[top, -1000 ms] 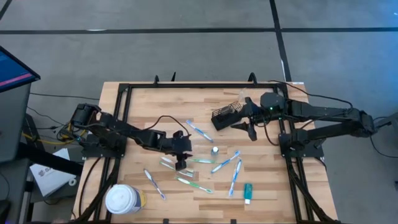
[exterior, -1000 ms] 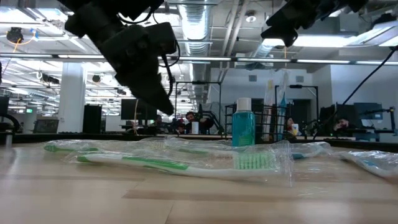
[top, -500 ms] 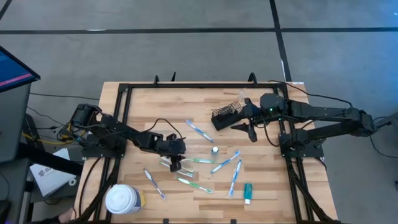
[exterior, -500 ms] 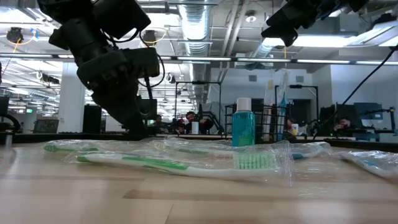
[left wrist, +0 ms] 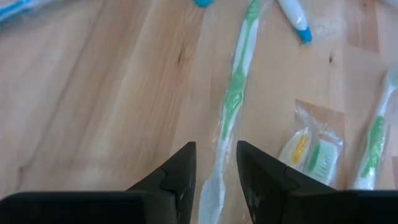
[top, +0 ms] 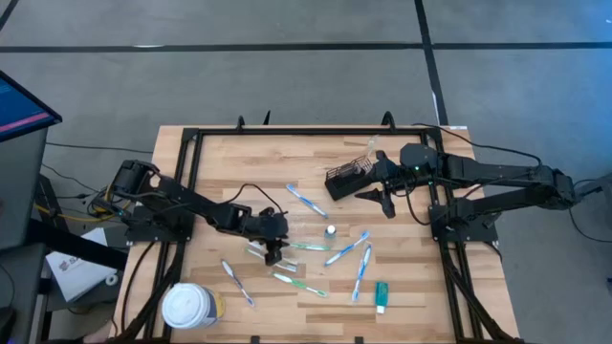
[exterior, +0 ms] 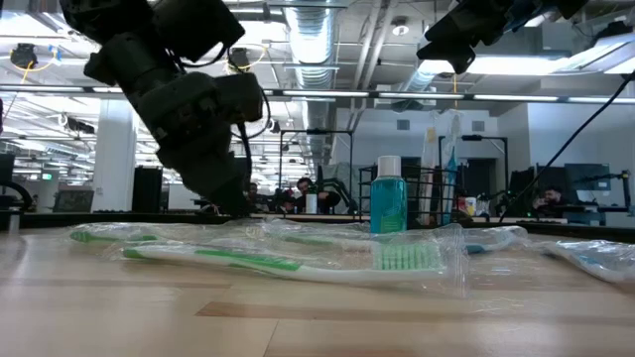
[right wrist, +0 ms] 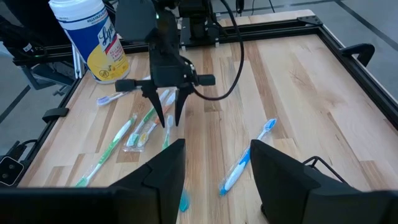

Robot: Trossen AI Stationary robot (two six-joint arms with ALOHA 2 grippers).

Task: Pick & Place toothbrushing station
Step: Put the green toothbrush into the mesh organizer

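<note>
Wrapped toothbrushes lie scattered flat on the wooden table [top: 239, 162]. My left gripper [top: 273, 254] [left wrist: 216, 174] is low over the table and open. Its two fingers stand on either side of the near end of a green toothbrush [left wrist: 233, 102] [top: 308, 247] in clear wrap; I see no touch. The black wire caddy [top: 342, 178] [exterior: 442, 198] stands on the table at the far right with a toothbrush upright in it. My right gripper [top: 380, 199] [right wrist: 214, 180] hangs open high above the table beside the caddy, holding nothing.
A white-lidded tub [top: 191, 306] stands at the near left corner. A small teal bottle [top: 330, 230] [exterior: 388, 194] stands mid-table, and a teal tube [top: 381, 296] lies near the front. Blue toothbrushes [top: 306, 201] [top: 361, 272] and further green ones [top: 298, 284] lie around.
My left gripper has gone down toward the table, onto the end of the green toothbrush, and has rolled a little. The toothbrushes and the caddy lie as before.
</note>
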